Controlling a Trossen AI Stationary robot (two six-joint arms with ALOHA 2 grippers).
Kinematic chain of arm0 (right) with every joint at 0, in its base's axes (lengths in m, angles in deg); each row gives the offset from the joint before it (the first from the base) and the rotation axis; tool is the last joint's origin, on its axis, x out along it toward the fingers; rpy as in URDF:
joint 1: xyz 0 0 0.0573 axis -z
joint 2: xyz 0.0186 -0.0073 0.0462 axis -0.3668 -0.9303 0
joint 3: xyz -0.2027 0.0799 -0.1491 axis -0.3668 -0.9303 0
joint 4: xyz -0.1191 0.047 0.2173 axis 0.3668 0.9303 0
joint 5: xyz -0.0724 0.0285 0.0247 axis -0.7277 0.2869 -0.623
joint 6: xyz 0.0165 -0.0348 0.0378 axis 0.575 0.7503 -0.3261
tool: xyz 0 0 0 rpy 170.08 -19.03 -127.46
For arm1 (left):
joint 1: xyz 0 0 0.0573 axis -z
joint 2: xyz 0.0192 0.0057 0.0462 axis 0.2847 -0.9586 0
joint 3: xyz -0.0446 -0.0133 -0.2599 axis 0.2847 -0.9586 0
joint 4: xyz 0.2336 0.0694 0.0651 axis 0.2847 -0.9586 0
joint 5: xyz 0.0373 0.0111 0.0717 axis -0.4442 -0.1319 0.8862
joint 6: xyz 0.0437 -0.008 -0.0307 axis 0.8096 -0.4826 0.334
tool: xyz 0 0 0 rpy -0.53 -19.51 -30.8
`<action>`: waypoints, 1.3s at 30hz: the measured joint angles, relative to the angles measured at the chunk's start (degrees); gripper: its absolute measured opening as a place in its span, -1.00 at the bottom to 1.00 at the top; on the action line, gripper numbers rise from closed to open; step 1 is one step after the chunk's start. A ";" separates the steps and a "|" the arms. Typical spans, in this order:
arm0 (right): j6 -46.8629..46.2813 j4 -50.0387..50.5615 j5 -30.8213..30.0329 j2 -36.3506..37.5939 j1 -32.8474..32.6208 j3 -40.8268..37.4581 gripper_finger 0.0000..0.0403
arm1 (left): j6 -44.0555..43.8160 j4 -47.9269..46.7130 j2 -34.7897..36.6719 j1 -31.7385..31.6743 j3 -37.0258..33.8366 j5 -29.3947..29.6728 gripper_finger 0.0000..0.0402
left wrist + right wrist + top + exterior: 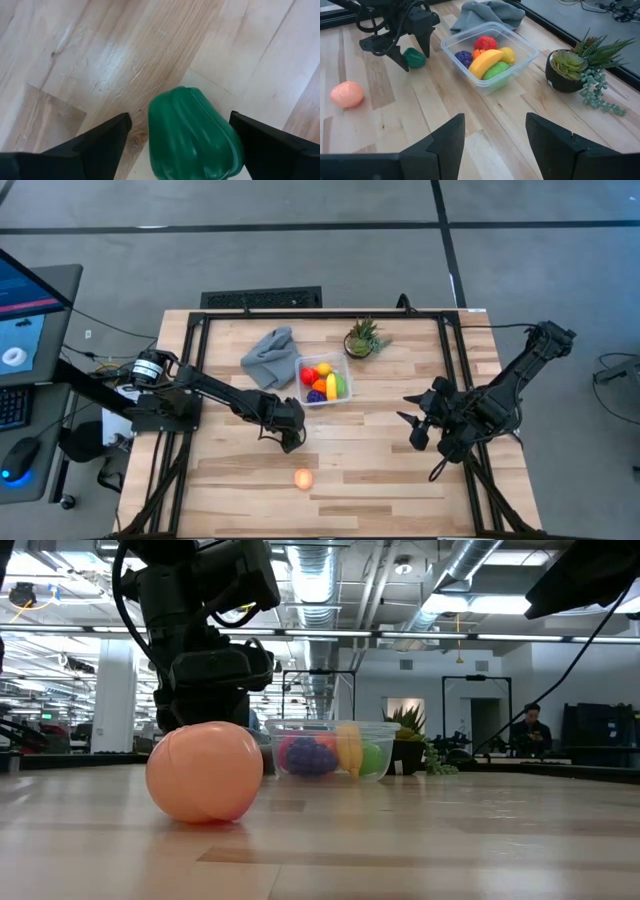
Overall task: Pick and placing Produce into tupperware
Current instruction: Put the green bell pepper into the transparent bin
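Pale wood table (380, 470) bears a green pepper (414, 57) between the left tool's (409, 55) wide fingers

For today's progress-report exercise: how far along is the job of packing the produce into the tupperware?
Done: the tupperware holds the banana and several other pieces. In hand: the open left gripper straddles a dark green vegetable on the table, not gripped. Left: that vegetable and the peach fruit. The right gripper waits.

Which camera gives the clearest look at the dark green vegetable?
The left wrist view: the dark green vegetable fills the frame between the open left hand. The right wrist view shows it small, under that hand beside the tupperware. In the high and low views the arm hides it.
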 joint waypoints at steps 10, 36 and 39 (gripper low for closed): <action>-0.39 0.02 -0.02 0.00 0.00 0.00 0.16 | 0.00 0.04 -0.02 -0.02 0.00 -0.02 0.65; -0.42 0.02 -0.02 0.00 0.00 0.00 0.16 | -0.55 0.20 -0.02 -0.02 0.00 0.04 0.65; -0.42 0.02 -0.02 0.00 0.00 0.00 0.16 | -0.55 0.17 -0.02 -0.02 0.00 0.16 0.59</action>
